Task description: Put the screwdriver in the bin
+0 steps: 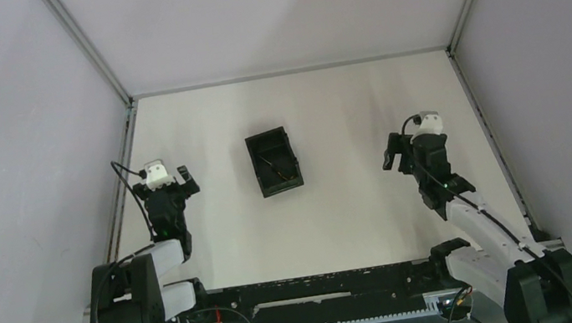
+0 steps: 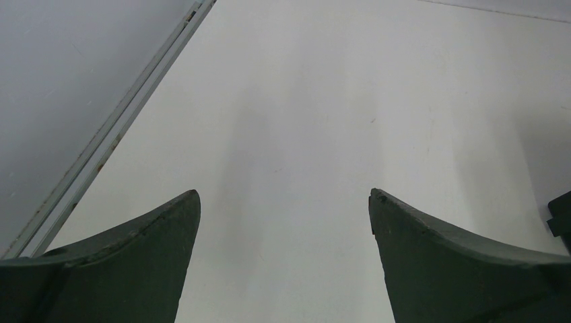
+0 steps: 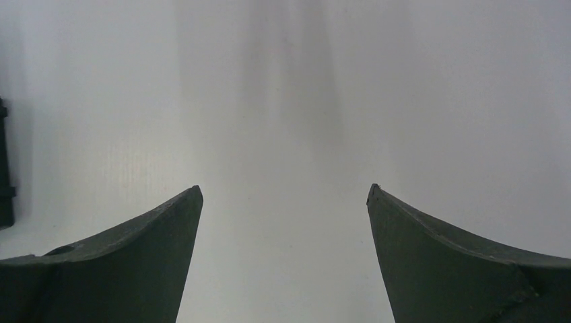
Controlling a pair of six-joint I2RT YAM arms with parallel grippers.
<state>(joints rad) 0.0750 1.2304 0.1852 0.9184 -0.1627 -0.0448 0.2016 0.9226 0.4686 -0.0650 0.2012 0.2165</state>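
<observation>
closest to the overhead camera, at the bottom of the top view, the black mounting rail (image 1: pixel 326 287) ran along the near edge of the table (image 1: pixel 357 211), with an arm base at each end. farther out, the left gripper (image 1: pixel 169 185) sat close to the left wall, and the right gripper (image 1: pixel 414 148) sat near the right side. from that height i could not tell how far either claw was spread. the bin (image 1: pixel 274 161) lay on the table between the two arms, well apart from both and turned a little off square. i could make out the screwdriver (image 1: pixel 276 165) as a thin slanted line inside the bin, lying on its dark floor.

on the left wrist view, the two dark fingers (image 2: pixel 135 262) framed the bottom of the picture, and the claw was spread wide over bare white table. a metal rail (image 2: pixel 114 134) ran along the left, at the foot of the wall. a black corner at the right edge was likely the bin, though too little showed to be sure.

on the right wrist view, the fingers (image 3: pixel 458 262) were spread just as wide over the table, and a dark strip of the bin showed at the far left edge.
</observation>
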